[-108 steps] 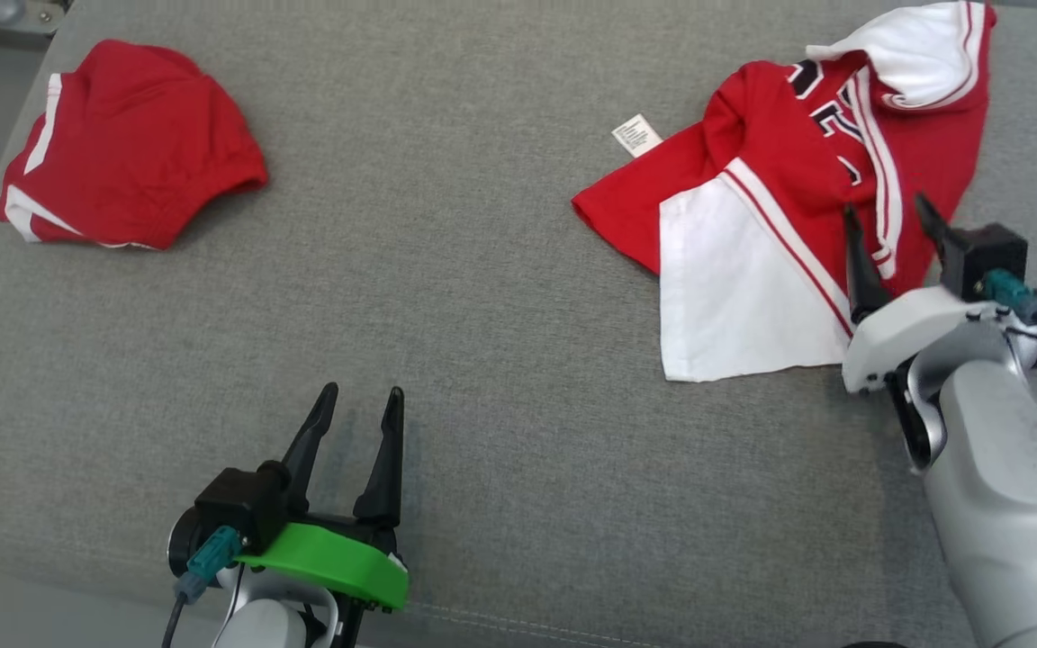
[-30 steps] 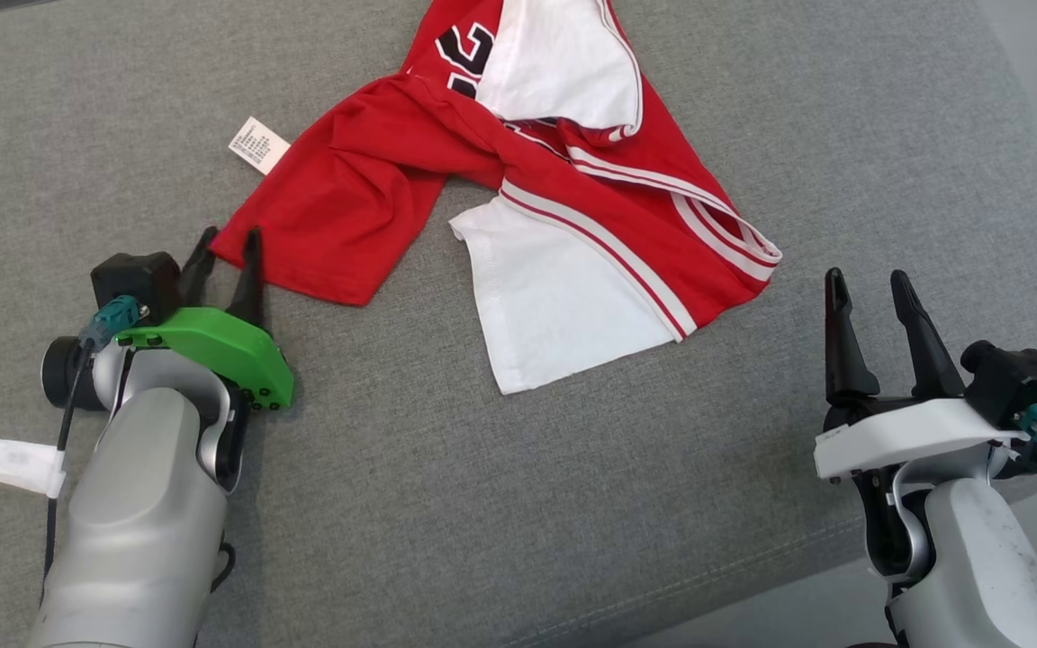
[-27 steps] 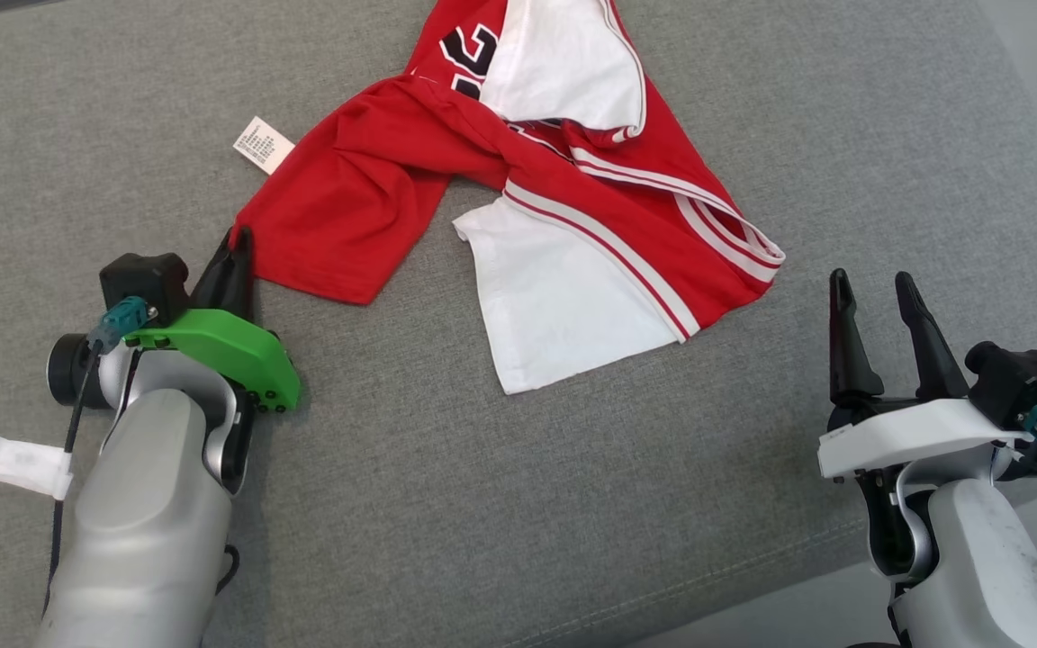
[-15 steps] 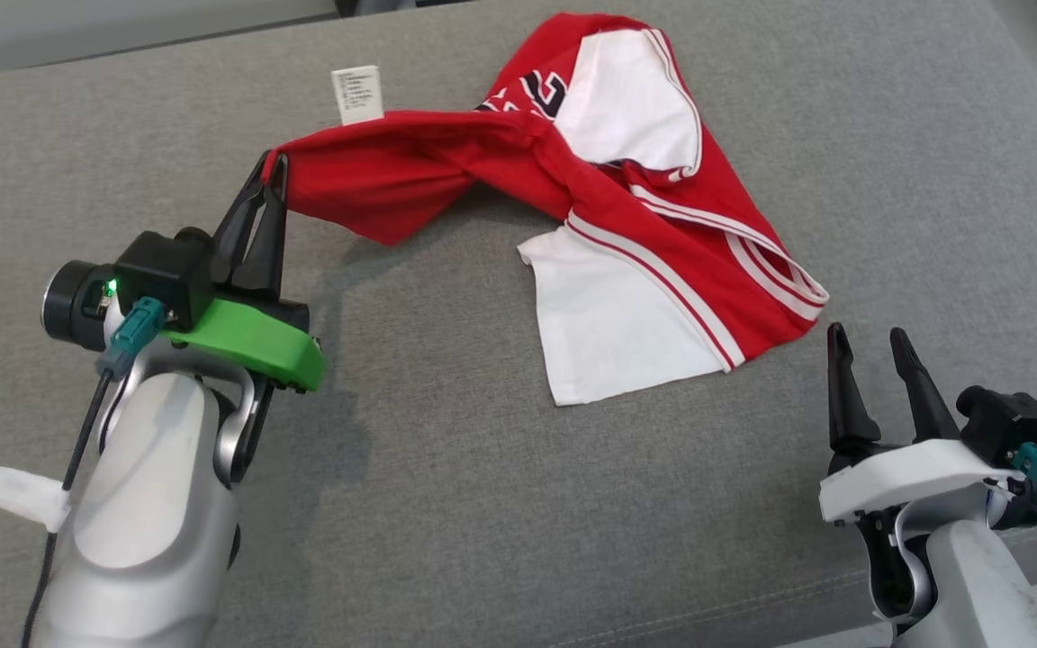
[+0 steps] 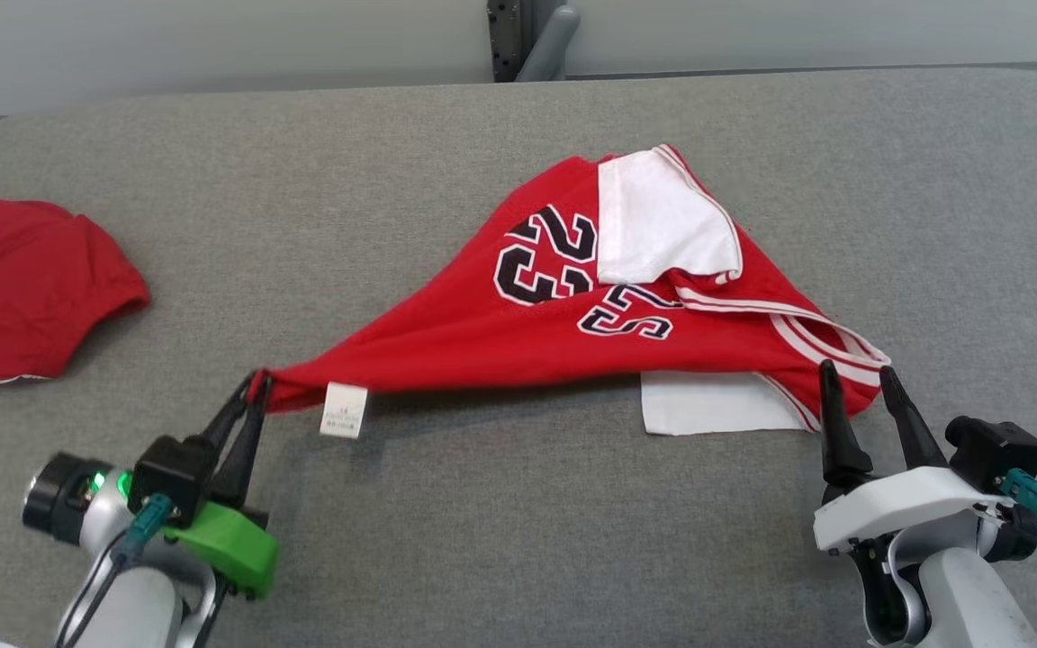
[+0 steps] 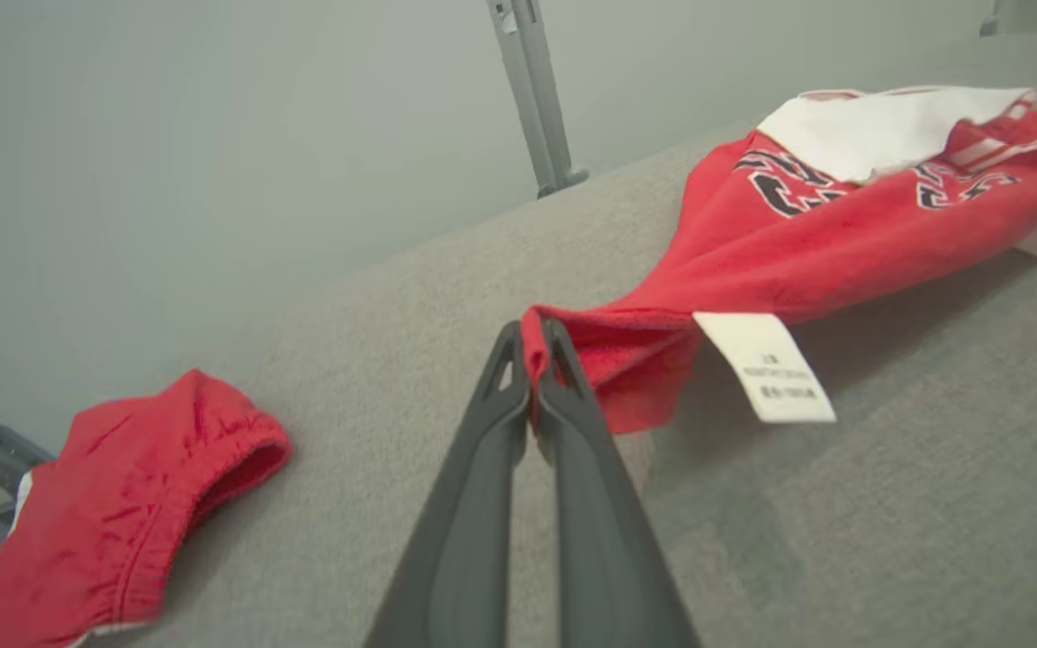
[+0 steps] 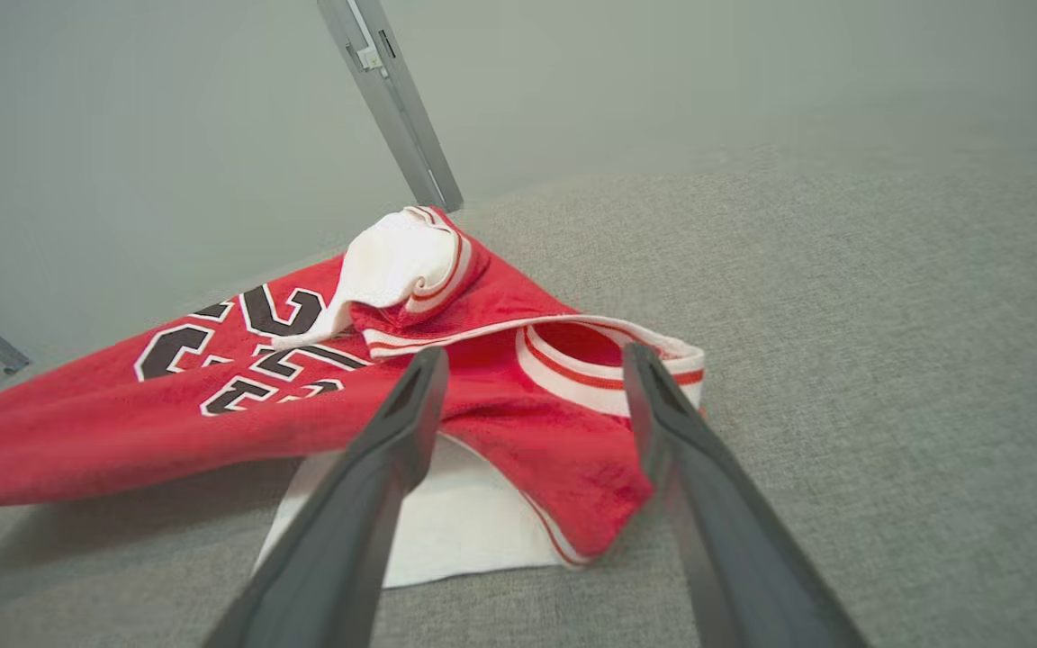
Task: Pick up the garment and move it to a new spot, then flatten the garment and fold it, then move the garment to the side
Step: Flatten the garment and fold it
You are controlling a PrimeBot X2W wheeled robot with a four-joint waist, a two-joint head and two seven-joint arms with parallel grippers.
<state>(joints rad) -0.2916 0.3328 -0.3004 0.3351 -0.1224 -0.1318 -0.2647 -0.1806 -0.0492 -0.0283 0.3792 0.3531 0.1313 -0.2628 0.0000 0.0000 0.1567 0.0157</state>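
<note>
Mostly grey surface [image 5: 518, 540], red garment [image 5: 482, 346], pale wall [image 5: 212, 36]

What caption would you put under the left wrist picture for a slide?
Shut fingers pinch a corner of the red jersey, its white label dangling over the grey cushion.

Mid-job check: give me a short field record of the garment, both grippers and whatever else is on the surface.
garment: red and white jersey, crumpled, one corner drawn out to the robot's left
left gripper: shut on that jersey corner, beside the white care label
right gripper: open, at the jersey's near right corner, holding nothing
other item: second red garment, far left, apart from the jersey
surface: grey fabric pad
</note>
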